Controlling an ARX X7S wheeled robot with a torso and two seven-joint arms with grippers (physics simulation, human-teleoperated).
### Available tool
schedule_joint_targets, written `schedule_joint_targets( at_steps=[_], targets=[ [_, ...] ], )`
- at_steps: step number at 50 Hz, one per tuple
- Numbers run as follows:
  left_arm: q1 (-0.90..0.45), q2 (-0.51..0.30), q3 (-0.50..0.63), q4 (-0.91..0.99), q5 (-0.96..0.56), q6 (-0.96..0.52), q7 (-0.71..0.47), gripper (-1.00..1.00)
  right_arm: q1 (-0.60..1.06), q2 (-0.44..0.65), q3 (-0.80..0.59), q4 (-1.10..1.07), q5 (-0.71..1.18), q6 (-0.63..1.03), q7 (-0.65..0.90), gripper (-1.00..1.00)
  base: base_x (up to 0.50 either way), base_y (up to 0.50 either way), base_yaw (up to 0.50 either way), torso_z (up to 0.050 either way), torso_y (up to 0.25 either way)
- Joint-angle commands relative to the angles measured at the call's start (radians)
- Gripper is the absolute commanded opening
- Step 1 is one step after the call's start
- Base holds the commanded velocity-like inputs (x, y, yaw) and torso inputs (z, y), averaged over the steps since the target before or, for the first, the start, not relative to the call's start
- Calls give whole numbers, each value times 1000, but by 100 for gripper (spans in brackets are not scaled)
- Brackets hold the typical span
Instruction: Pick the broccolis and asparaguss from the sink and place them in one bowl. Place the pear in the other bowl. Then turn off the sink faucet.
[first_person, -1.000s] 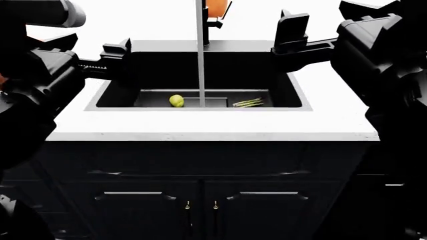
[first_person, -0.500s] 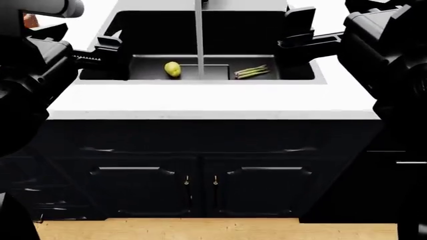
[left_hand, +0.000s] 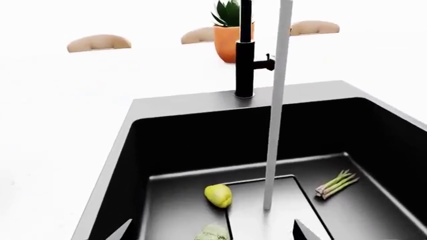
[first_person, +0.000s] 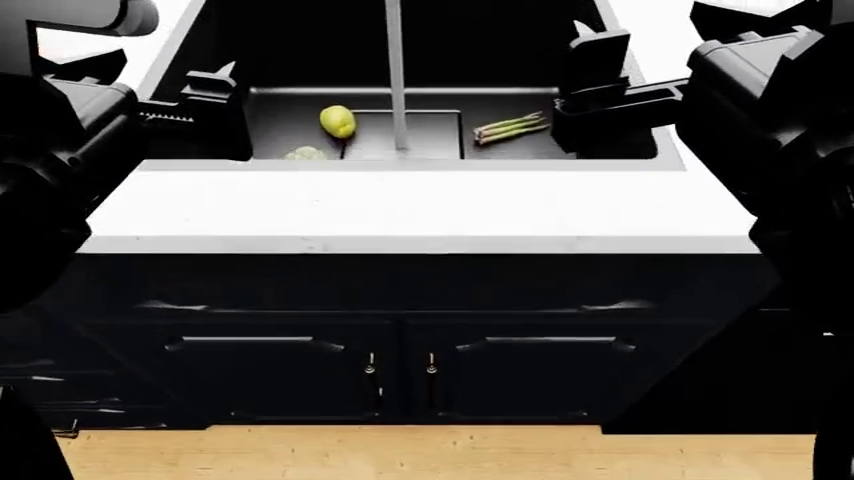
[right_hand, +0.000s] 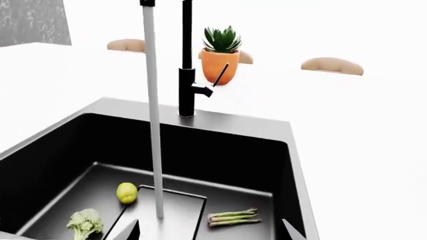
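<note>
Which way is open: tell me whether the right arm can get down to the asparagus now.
Probably yes. The right pincer hangs high up, still short of the sink, with the asparagus lying uncovered on the sink floor well ahead of and below it, and the water stream falling clear of it.

All 3 views look down into the sink (first_person: 627, 150).

Kitchen, simulated render. Black sink (right_hand: 200, 145) sunk into a white countertop (first_person: 400, 205), dark cabinet doors (first_person: 400, 370) with handles below, wood-tone floor (first_person: 441, 452). Black faucet (right_hand: 187, 75) at the sink's back rim beyond both grippers, water stream (right_hand: 153, 125) running. Produce lies in the basin below them: pear (right_hand: 127, 192), broccoli (right_hand: 85, 222), asparagus (right_hand: 233, 217). Potted succulent (right_hand: 220, 55) behind the faucet.
</note>
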Motion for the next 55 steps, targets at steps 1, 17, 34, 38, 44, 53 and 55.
schedule_joint_targets(
  at_steps=[1, 17, 34, 38, 44, 53, 55],
  targets=[
    [1, -5, -7, -3, -4, 5, -14, 100, -7, 14, -4, -4, 41, -21, 19, 100, 500, 0, 0, 0, 0],
    [-19, -16, 6, 0, -15, -1, -26, 100, 35, 32, -27, 17, 119, -46, 71, 100, 500, 0, 0, 0, 0],
    [-25, -17, -7, 4, -43, -17, -45, 100, 79, 74, -48, 37, 207, -66, 109, 100, 500, 0, 0, 0, 1],
    [-26, -17, -13, 9, -52, -23, -52, 100, 76, 77, -53, 30, 218, -72, 116, 100, 500, 0, 0, 0, 0],
    [-28, -17, -13, 8, -65, -24, -56, 100, 64, 77, -57, 18, 217, -81, 115, 100, 500, 0, 0, 0, 2],
    [-23, -18, -15, 9, -80, -27, -66, 100, 41, 78, -55, 2, 209, -94, 106, 100, 500, 0, 0, 0, 1],
    [-22, -18, -14, 8, -84, -29, -67, 100, 39, 80, -56, -1, 206, -92, 99, 100, 500, 0, 0, 0, 0]
  ],
)
